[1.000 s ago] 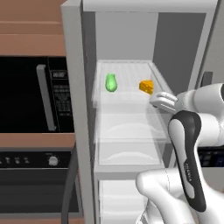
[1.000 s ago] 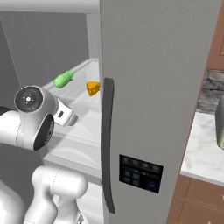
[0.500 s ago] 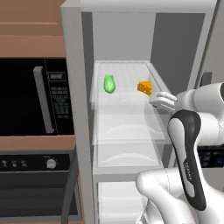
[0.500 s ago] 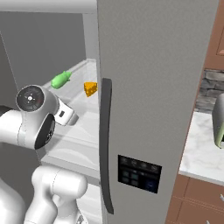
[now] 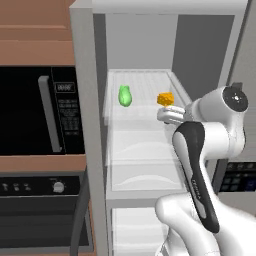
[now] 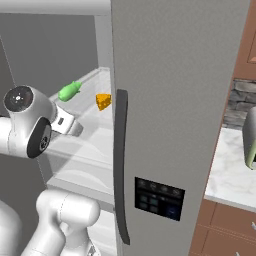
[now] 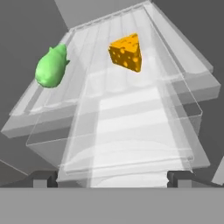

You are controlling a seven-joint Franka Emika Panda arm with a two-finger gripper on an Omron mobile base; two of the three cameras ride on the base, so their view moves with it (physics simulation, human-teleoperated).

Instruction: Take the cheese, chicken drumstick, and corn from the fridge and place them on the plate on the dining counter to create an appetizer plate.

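Reaching into the fridge (image 5: 85, 125), gripper (image 7: 113, 178) spread wide and empty, lined up toward cheese (image 7: 126, 52) on far right of the glass shelf (image 7: 144, 113); corn (image 7: 51, 68) lies left, well apart.

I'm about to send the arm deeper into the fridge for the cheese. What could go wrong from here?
1. The small yellow-orange cheese wedge sits toward the front of the clear glass shelf; the open gripper may scrape the shelf's front edge on the way in.
2. The bright green corn cob lies beside the cheese and could be nudged into rolling.
3. The grey fridge door stands close beside the arm, so a wide swing may hit it.
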